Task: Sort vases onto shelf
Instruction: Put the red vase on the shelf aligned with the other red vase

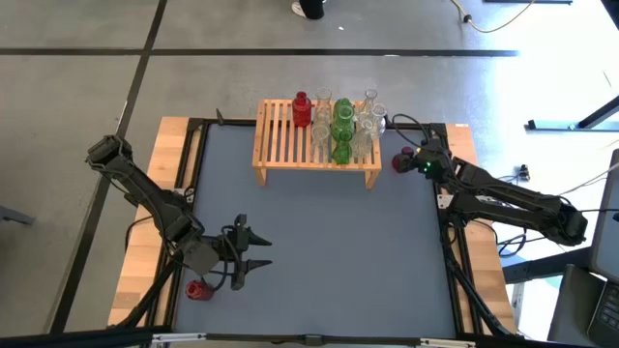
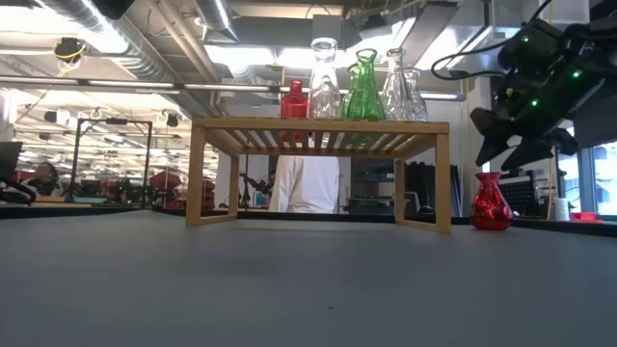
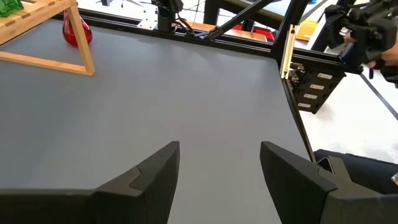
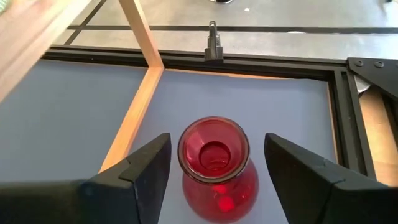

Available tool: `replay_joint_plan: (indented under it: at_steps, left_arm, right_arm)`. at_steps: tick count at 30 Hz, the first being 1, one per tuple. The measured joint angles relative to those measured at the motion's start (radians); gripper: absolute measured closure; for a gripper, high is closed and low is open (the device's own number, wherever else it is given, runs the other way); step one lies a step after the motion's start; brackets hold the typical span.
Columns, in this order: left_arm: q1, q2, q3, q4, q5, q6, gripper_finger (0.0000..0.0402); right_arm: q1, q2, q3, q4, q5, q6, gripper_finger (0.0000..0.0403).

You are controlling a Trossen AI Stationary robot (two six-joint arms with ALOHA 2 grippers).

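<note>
My left gripper (image 1: 253, 254) hovers at seven o'clock well above the table (image 1: 319, 251), fingers apart and empty, one red vase (image 1: 197, 288) behind it. At twelve o'clock the shelf (image 1: 280, 145) holds one red, two green and about four clear vases. At two o'clock my right gripper (image 4: 214, 163) hovers, fingers spread and gripping nothing, above another red vase (image 4: 216, 167) standing just beside the shelf.

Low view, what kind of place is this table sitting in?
Probably a robotics lab or workshop. Bare ducts and pipes run under an open ceiling, more rigs and benches fill the room behind the wooden shelf, and a person in a white top stands beyond the table.
</note>
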Motion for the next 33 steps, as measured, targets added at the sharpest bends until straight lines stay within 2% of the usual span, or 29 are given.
replay_joint_plan:
  at_steps: [18, 27, 33]
  left_arm:
    - [0.000, 0.000, 0.000, 0.000, 0.000, 0.001, 0.0184]
    - [0.000, 0.000, 0.000, 0.000, -0.003, 0.002, 0.0184]
    - [0.000, 0.000, 0.000, 0.000, -0.003, 0.002, 0.0184]
  right_arm:
    - [0.000, 0.035, -0.089, 0.135, -0.010, -0.021, 0.0159]
    - [0.000, 0.133, -0.089, 0.233, 0.001, -0.059, 0.0159]
    - [0.000, 0.184, -0.089, 0.233, 0.052, -0.060, 0.0159]
